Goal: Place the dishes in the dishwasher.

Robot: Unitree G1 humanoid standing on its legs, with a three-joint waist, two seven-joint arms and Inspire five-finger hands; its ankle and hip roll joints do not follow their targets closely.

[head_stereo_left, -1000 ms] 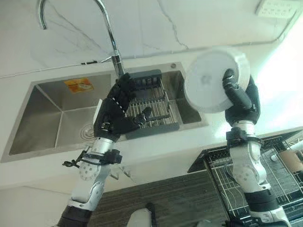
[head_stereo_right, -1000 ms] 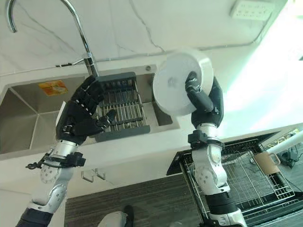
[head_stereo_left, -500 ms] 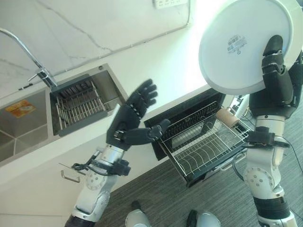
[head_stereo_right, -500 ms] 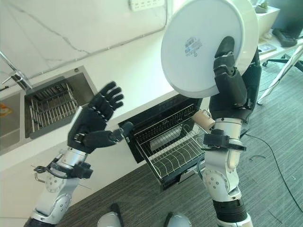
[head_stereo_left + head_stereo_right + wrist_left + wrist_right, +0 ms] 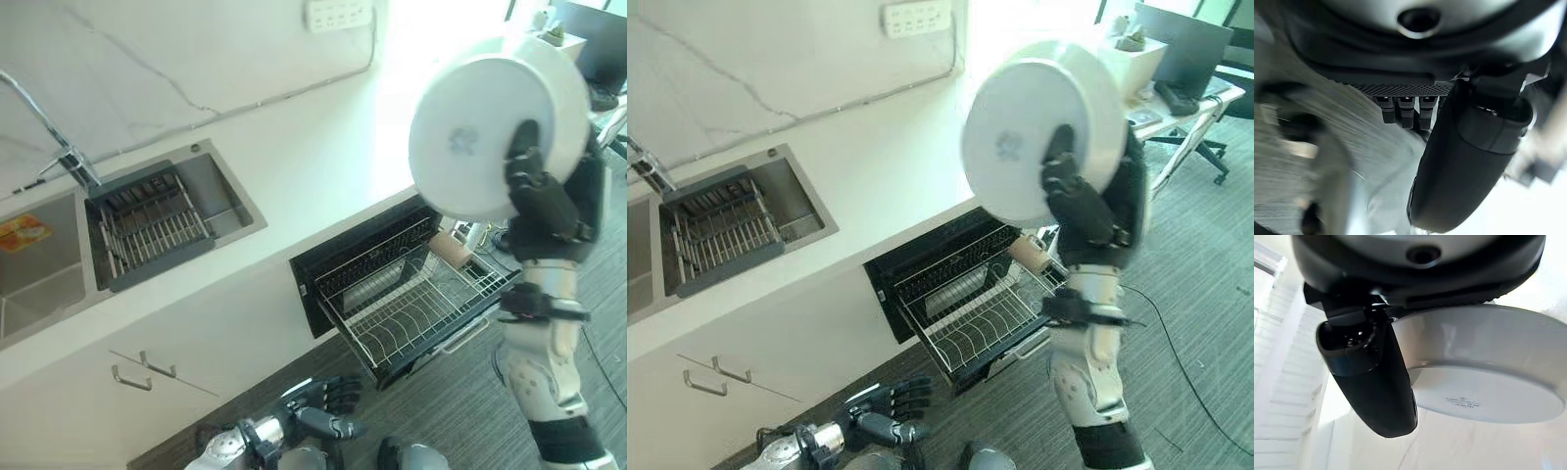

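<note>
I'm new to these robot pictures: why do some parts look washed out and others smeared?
Left eye view: window glare bleaches the counter behind the white plate held by the right hand. Left wrist view: the left hand looks fairly crisp, the background streaks with motion blur. Right wrist view: bright backlight behind the plate.

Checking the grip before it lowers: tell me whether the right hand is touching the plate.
Touching. In the right wrist view the right hand has its thumb pressed across the underside of the plate; the left eye view shows the plate held up against that hand.
</note>
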